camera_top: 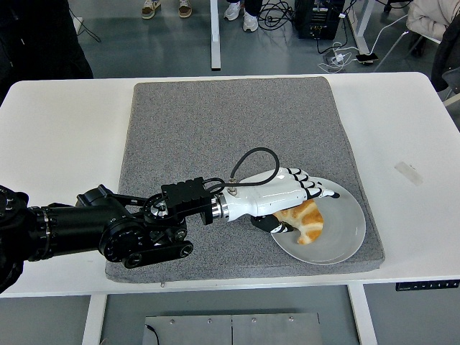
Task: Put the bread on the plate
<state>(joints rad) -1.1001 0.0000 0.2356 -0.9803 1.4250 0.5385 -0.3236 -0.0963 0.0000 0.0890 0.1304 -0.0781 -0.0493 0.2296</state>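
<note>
White shell and black joints make up the left hand (287,192), which reaches in from the left on a thick black arm (108,228) and lies low over the far-left part of the plate (345,237). Its fingers (316,188) are stretched out nearly flat and held close side by side, pointing to the right across the plate, and they close on nothing; the thumb side curls darkly underneath, at the plate's left rim. A black cable (251,159) loops up from the wrist and back down to the hand. Just beneath and to the near side of the fingers lies the bread (305,221), a golden-brown piece with paler patches, resting on the plate's surface; whether the hand's underside touches its upper edge cannot be told, since the hand covers that part. The plate is round and pale grey and sits on the near-right corner of a grey mat (215,129), which covers the middle of the white table (65,136). A small strip of tape (409,172) lies on the bare table well to the right of the mat. Beyond the table's far edge, shoes (167,8) and cables show on the floor.
</note>
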